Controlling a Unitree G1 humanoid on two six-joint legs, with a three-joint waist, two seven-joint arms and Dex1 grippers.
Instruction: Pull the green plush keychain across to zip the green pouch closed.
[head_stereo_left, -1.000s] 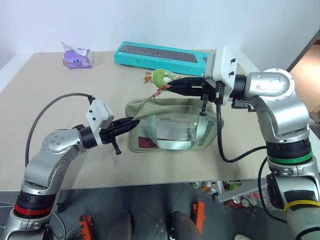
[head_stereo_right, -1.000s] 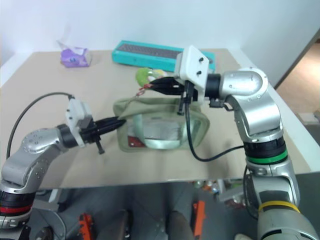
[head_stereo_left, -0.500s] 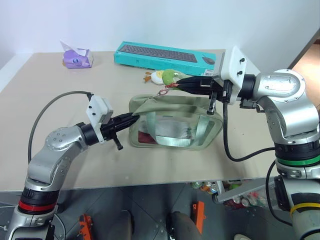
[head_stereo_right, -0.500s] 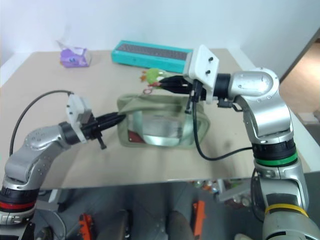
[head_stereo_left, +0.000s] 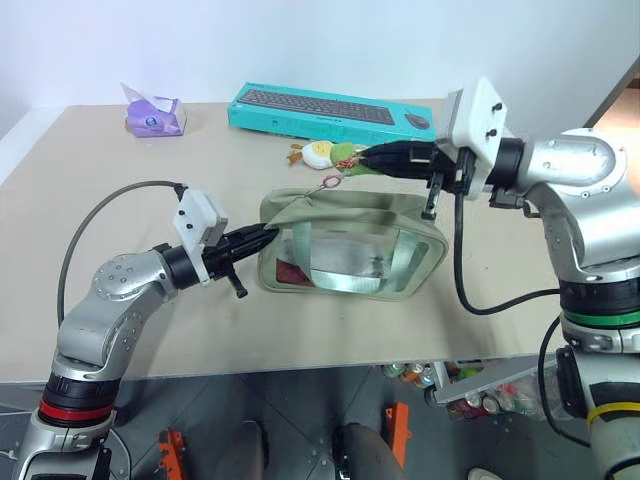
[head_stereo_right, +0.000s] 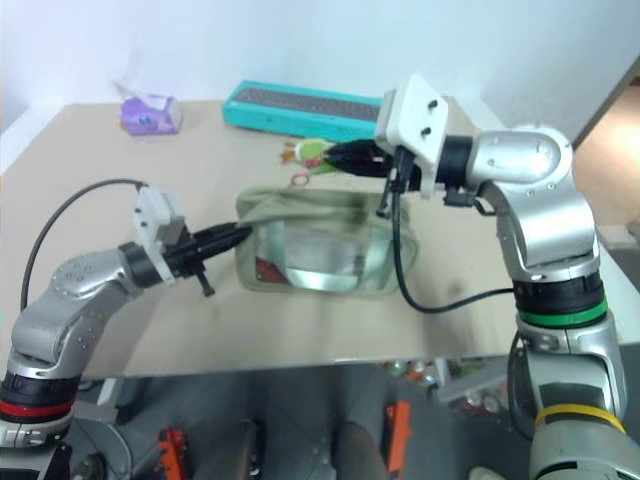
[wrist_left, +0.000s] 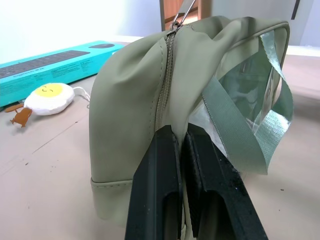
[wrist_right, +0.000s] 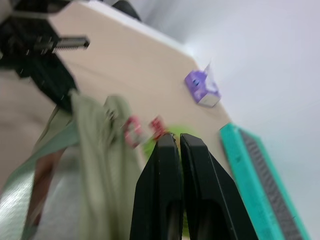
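Note:
The green pouch (head_stereo_left: 350, 255) lies on its side in the middle of the table, clear window facing me, straps looped across it. My left gripper (head_stereo_left: 268, 236) is shut on the fabric of its left end, just beside the zipper (wrist_left: 167, 60). Above the pouch's far edge, my right gripper (head_stereo_left: 362, 158) is shut on the green plush keychain (head_stereo_left: 345, 154). A thin ring (head_stereo_left: 328, 183) on a red cord hangs from the keychain down to the pouch's top. In the right wrist view the keychain (wrist_right: 155, 142) is a green blur at the fingertips.
A white-and-yellow egg plush (head_stereo_left: 318, 152) lies just behind the pouch. The teal keyboard box (head_stereo_left: 330, 108) runs along the table's back, and a purple tissue pack (head_stereo_left: 153, 112) sits at the back left. The table's front edge (head_stereo_left: 300, 365) is close below the pouch.
My right gripper has moved right and upward with the keychain. The pouch's raised left top has stayed up. The left gripper has kept its hold in place.

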